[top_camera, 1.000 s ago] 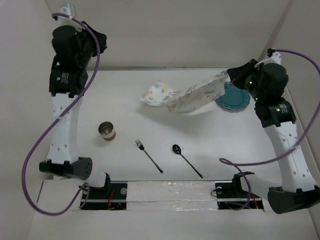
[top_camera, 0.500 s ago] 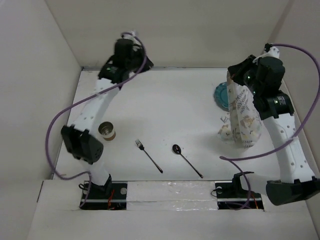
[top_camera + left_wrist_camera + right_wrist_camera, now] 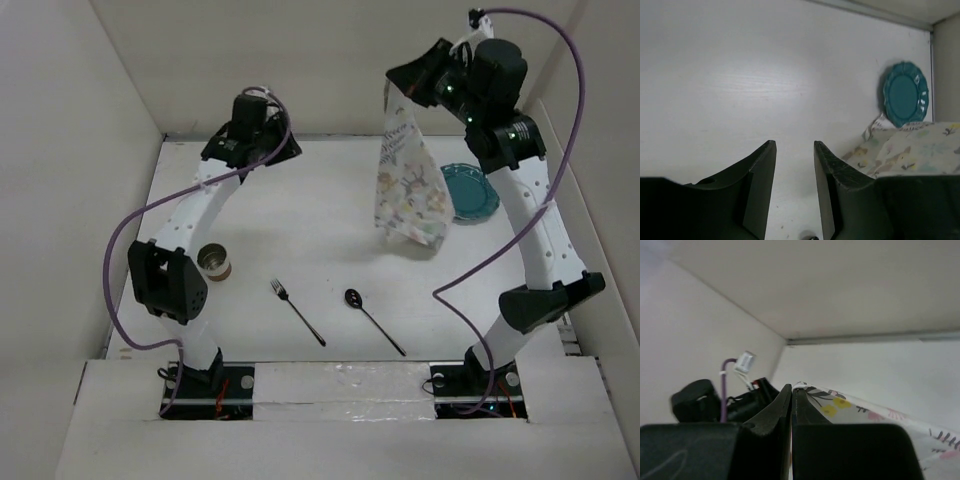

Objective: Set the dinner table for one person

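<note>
Cloth placemat [image 3: 410, 190] is hanging limp and light over the dinner table [image 3: 300, 215], right gripper [image 3: 791, 390] clamping its top corner; left gripper [image 3: 794, 150] is hovering with jaws apart, probably best taking a lower corner.

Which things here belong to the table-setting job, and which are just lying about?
Job: dinner table; placemat, hanging from the shut right tool; teal plate; fork; spoon; metal cup.
Lying about: none seen; the purple cables are rig parts.

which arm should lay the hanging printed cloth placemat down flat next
Right: the right gripper is shut on the pale printed cloth placemat, dangling it over the white tabletop. The left gripper is open and empty.
</note>
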You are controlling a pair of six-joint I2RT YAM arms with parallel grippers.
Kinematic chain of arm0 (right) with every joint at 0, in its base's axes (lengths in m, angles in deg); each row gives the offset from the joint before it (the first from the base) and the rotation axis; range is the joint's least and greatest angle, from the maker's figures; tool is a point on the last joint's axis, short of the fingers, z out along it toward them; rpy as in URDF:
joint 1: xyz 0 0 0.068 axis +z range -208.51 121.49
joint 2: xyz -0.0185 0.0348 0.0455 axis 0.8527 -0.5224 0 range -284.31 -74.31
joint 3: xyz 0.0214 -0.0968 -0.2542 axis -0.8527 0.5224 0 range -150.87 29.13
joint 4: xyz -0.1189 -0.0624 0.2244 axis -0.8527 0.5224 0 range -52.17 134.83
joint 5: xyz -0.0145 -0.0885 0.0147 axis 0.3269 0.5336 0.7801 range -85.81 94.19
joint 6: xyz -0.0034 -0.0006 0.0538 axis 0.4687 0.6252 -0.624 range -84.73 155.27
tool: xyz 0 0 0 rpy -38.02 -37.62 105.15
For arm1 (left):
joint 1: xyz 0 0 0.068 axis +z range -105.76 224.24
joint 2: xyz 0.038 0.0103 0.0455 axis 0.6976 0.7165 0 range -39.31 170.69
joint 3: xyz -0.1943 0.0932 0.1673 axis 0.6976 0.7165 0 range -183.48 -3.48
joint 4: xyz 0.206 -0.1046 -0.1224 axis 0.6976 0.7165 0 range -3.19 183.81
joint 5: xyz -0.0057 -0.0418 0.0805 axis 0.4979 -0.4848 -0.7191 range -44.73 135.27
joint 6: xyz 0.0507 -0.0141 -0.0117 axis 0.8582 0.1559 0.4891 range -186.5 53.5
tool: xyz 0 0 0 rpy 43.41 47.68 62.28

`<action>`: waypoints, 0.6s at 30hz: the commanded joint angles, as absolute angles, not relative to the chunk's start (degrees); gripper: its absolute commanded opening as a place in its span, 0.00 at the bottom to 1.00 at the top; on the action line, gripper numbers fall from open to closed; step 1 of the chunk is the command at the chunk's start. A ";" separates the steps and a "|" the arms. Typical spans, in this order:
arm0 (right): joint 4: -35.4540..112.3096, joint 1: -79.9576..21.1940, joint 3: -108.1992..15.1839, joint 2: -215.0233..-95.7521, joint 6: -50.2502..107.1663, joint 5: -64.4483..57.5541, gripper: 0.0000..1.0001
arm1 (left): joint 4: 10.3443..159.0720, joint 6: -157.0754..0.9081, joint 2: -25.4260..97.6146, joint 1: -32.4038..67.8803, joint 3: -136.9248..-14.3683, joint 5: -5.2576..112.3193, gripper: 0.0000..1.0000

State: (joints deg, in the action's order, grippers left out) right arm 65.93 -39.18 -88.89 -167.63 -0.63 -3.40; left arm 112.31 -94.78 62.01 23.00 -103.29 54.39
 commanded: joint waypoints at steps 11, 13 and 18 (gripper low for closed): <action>41.21 -53.13 -74.72 -154.22 -5.08 -35.43 0.00 | 112.99 -92.26 52.97 38.35 -113.78 48.96 0.48; 40.99 -55.77 -61.90 -146.60 -1.58 -34.66 0.00 | 113.62 -91.73 53.15 38.35 -112.12 49.31 0.48; 45.56 -61.15 -34.29 -141.02 6.00 -27.12 0.00 | 112.56 -91.03 53.49 38.35 -104.91 51.24 0.49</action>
